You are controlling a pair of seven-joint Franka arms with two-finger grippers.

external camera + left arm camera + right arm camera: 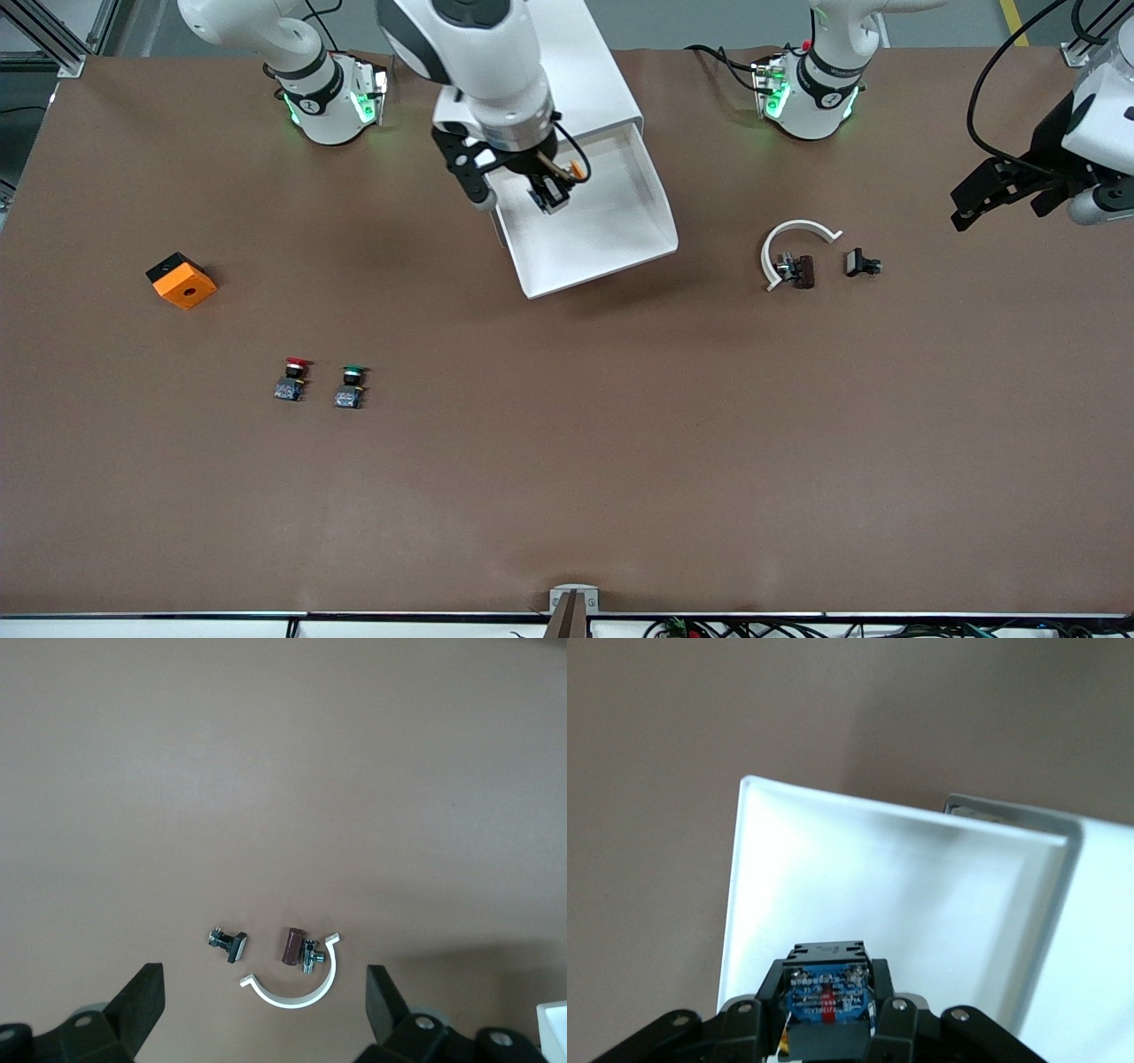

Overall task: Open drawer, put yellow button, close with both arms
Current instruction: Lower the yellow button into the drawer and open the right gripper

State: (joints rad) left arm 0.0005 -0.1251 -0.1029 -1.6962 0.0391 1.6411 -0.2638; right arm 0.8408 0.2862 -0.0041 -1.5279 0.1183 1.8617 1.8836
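Low in the frame on the brown counter (pixel 567 461), red- and green-capped buttons stay unused. Higher, at upper centre, the right tool (pixel 556 188) grips the yellow button (pixel 574 168) over the pulled-out white top drawer (pixel 611 232), poised to drop it. At upper right, the left tool (pixel 997 190) waits, released.

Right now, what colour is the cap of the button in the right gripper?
Yellow-orange; the button shows its cap best in the front view.

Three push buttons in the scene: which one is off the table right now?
The yellow button: the right gripper holds it over the open drawer. The red-capped button and green-capped button stand side by side on the table, nearer the front camera.
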